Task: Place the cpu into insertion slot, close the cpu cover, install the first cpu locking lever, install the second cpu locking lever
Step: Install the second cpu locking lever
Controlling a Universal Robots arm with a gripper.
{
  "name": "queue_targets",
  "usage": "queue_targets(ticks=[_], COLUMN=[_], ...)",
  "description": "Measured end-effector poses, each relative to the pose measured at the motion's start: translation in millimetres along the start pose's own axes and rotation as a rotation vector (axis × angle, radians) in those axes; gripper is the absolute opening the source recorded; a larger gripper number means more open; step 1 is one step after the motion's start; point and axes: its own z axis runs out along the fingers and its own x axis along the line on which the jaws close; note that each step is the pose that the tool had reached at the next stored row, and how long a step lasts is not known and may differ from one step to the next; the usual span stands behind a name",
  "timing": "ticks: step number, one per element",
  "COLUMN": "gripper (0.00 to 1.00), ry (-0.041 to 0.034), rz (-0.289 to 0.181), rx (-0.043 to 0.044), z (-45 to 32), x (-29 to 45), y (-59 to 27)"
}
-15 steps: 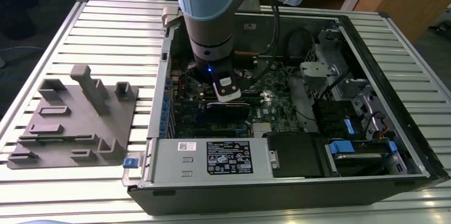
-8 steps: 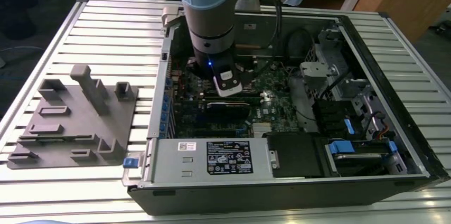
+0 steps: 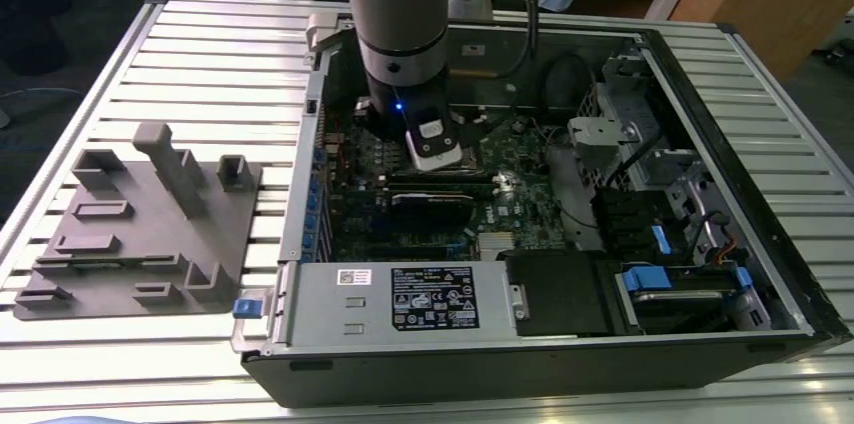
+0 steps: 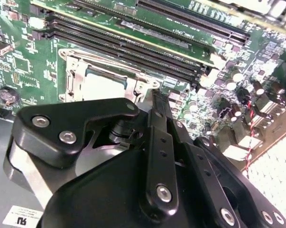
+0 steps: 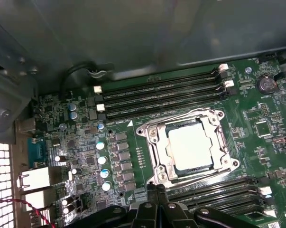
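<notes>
Fixture (image 3: 140, 219): grey moulded block with posts and pockets, on the slatted counter (image 3: 200, 54) at the exterior view's left, well apart from the work.
Case (image 3: 534, 344): open computer tower lying on its side, green board (image 5: 86, 142) facing up, memory slots (image 5: 157, 97) running along both sides of the socket.
Arm (image 3: 400, 44): reaches down into the case over the board, the hand (image 3: 438, 149) low above the socket area.
Cpu (image 5: 190, 146): already seated flat in the insertion slot (image 5: 159, 173), its dull silver top showing square and level.
Cpu cover (image 5: 218, 137): the metal frame lies down around the chip, its cut-out showing the chip's top — closed, as far as I can judge.
Hand state: in both wrist views the two fingers (image 5: 154, 194) come together to a narrow tip just beside the socket's near edge — clenched, with nothing between them.
Levers: thin wire at the frame's edge near the fingertip; I cannot tell whether either is latched.
Handling: the chip looks light, stiff and fragile underneath, best taken by its edges. The cover is thin springy metal, and the levers are stiff wire, to be pushed near their free ends.
</notes>
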Motion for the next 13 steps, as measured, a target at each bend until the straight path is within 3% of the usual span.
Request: queue_targets(ticks=[8,13], gripper=[0.11,0.11], ry=[-0.0118,-0.0169], rz=[-0.002,-0.005], rx=[0.0505,0.0743], z=[3.2,5.7], x=[-6.4,-11.5], y=[11.7,21.4])
